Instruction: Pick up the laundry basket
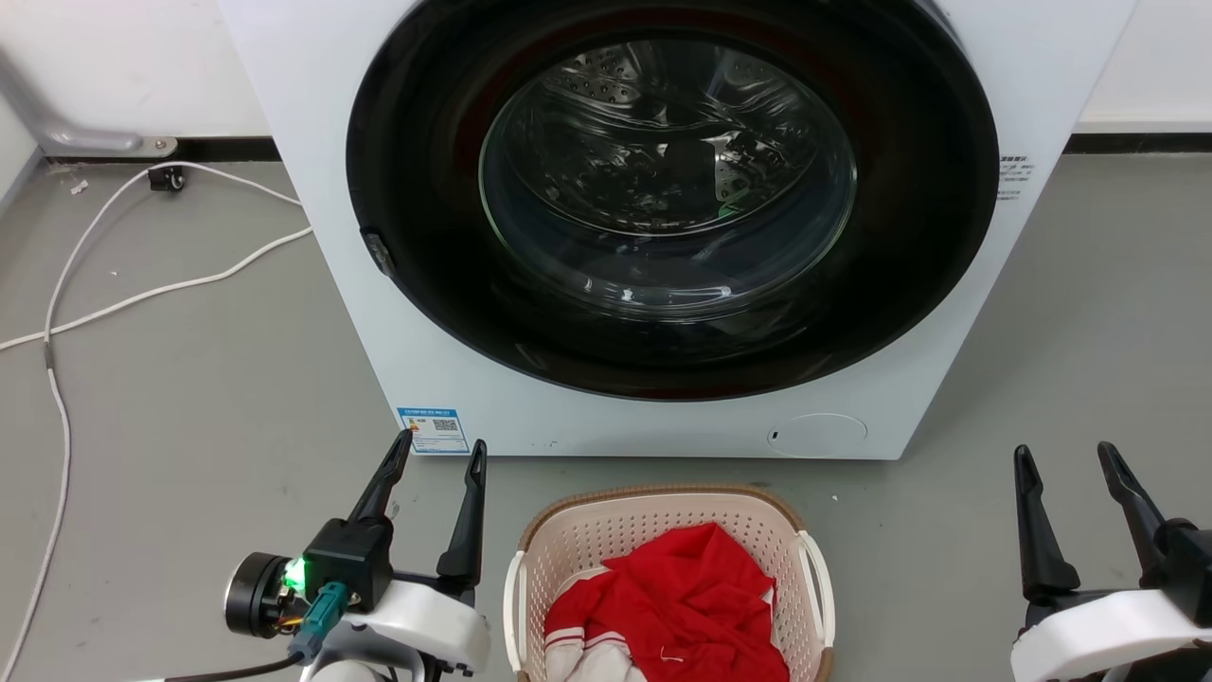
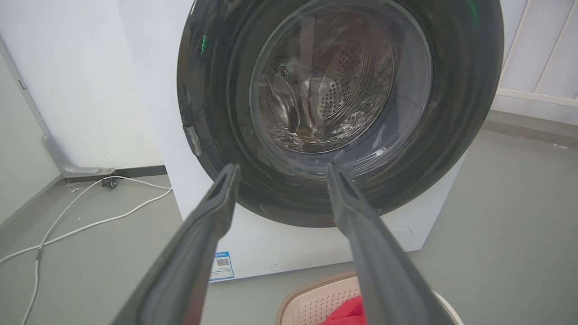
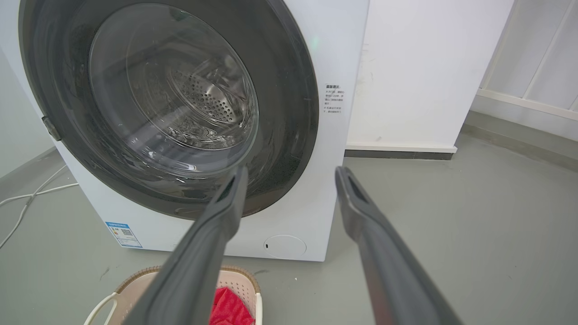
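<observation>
laundry basket [image 1: 606, 540] sits bottom centre of head view, red garment [image 1: 691, 597] inside, just below the washing machine [image 1: 312, 189]. your left gripper [image 1: 441, 441] and right gripper [image 1: 1064, 452] flank it, both spread and empty. miss a white handle [image 1: 822, 587] and it likely tips.

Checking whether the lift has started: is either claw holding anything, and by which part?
Nothing. The left claw and right claw are open and empty, apart from the laundry basket.
</observation>
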